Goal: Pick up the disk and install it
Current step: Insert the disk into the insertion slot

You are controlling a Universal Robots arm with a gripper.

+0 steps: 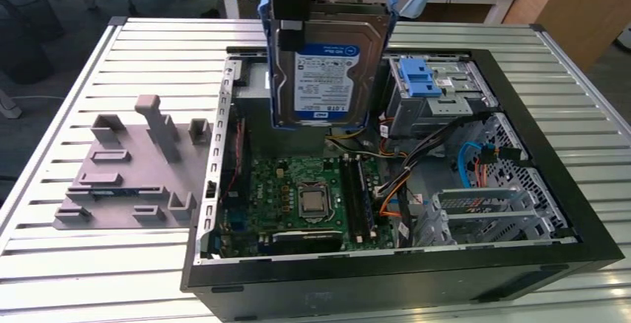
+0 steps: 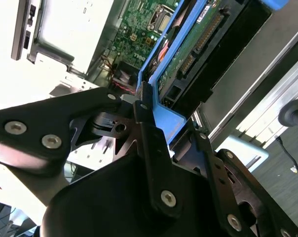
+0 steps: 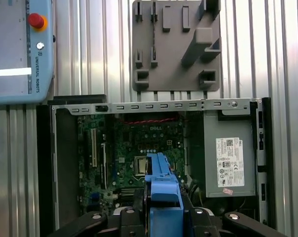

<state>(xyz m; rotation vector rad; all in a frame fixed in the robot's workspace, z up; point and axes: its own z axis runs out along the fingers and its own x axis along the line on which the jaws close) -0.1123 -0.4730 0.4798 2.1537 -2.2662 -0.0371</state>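
Hanging upright in the upper middle of the exterior view, the disk [image 1: 326, 72] is what you have clamped by its blue side rails in the hand [image 2: 166, 121], above the open computer case [image 1: 394, 286]. You can see the motherboard [image 1: 286, 182] below it at centre frame. A grey fixture plate [image 1: 128, 182] lies on the slatted counter [image 1: 59, 264] at the exterior view's left.
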